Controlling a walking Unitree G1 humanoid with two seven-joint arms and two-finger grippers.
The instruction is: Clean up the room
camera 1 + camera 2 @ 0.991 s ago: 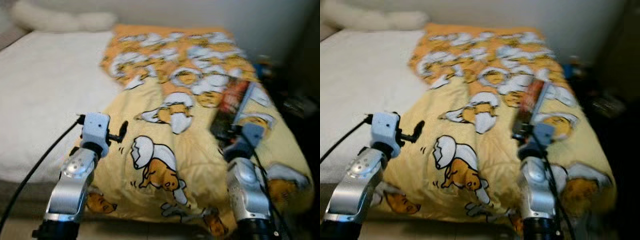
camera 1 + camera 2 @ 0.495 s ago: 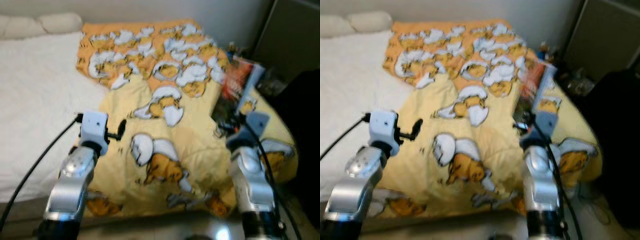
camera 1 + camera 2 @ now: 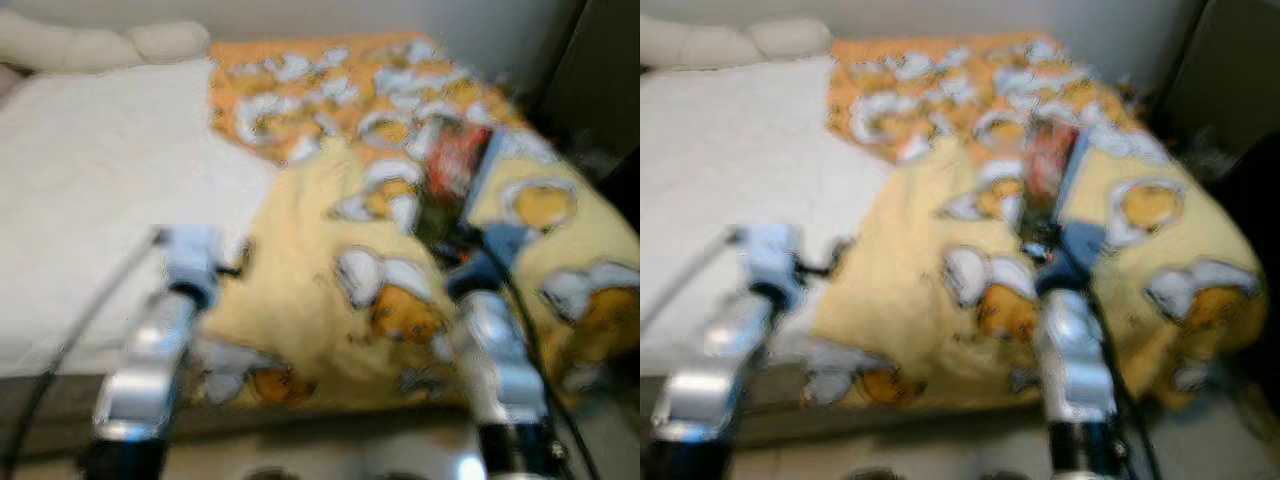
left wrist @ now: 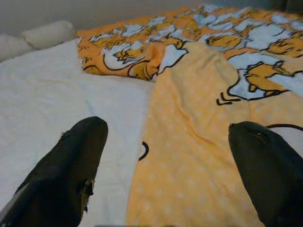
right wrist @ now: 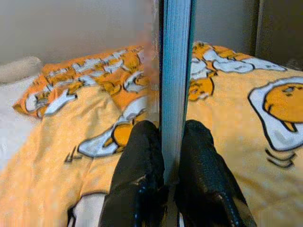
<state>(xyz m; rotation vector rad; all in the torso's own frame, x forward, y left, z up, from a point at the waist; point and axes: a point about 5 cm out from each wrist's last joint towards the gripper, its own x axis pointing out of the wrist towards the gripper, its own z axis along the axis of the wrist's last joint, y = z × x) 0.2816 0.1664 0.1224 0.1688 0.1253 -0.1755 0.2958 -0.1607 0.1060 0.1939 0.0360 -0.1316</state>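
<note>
The view has swung, so the yellow egg-print blanket sits further right. Above it, the right gripper pinches a thin book; the left gripper hovers with its 2 fingers wide apart, empty.

Red-covered book upright over blanket

Head stereo pair: looking forward and down from above at the bed, blurred, both arms in the foreground, same scene with a slight sideways offset. Left wrist: low and close over the yellow blanket, looking along the open left tool. Right wrist: low over that same blanket, looking along the right tool clamped on a book.
</note>
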